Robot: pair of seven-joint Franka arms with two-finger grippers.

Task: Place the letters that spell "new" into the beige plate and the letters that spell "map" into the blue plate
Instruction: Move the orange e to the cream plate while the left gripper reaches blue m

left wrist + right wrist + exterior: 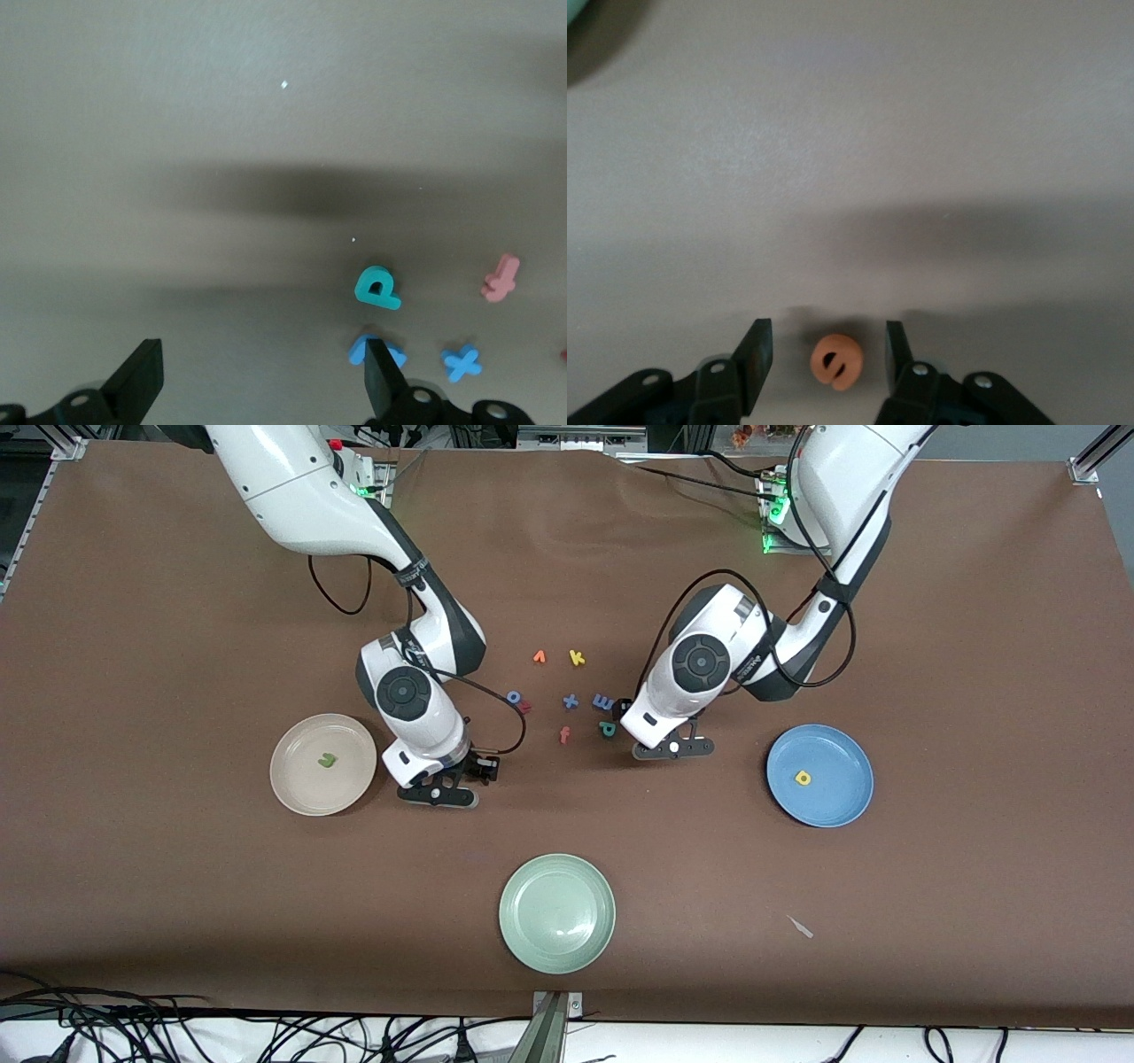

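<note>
With the n (328,760) already on the beige plate (301,788) and the a (803,778) on the blue plate (842,806), the right gripper (827,350) should descend centred before pinching the e (835,361) lying between its parted fingers, while the left gripper (261,376), spread wide, shifts over the p (378,289)

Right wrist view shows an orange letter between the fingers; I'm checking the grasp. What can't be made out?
- Small orange foam e: front view, hidden under the right gripper.
- Small blue foam m: left wrist view, partly covered by a finger of the left gripper.
</note>
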